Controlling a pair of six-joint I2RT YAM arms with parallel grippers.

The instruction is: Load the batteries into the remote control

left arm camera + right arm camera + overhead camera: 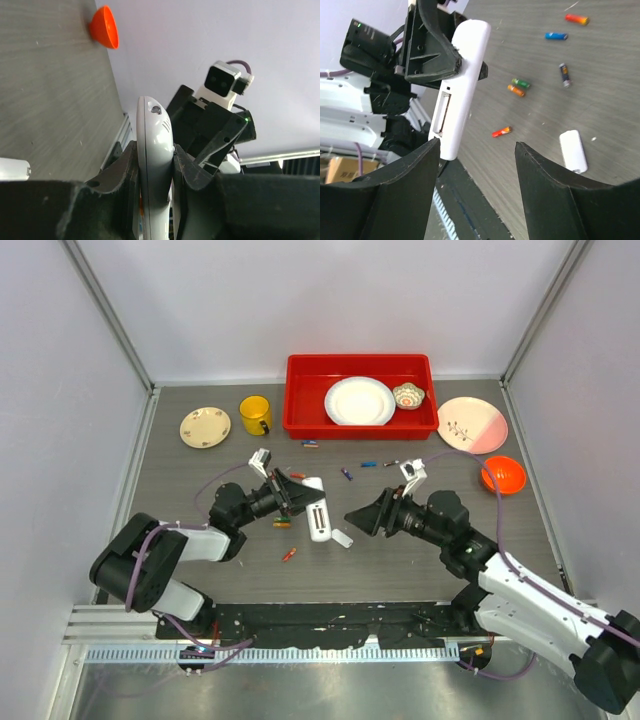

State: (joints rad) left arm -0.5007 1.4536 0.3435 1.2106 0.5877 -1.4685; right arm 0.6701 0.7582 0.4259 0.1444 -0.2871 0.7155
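My left gripper (298,497) is shut on the white remote control (318,508) and holds it battery side up above the table; the left wrist view shows its white body (154,150) clamped between the fingers. In the right wrist view the remote (461,90) shows its open battery slot. My right gripper (362,519) is open and empty, just right of the remote. The small white back cover (342,537) lies on the table, also seen in the right wrist view (573,150). Loose batteries lie around: a red-orange one (289,555), (501,131), a green and orange pair (519,86), a blue one (555,36).
A red tray (300,420) at the back holds a white plate (359,401) and a small bowl (408,395). A yellow mug (255,415), a beige plate (205,427), a pink plate (472,424) and an orange bowl (503,475) stand around it.
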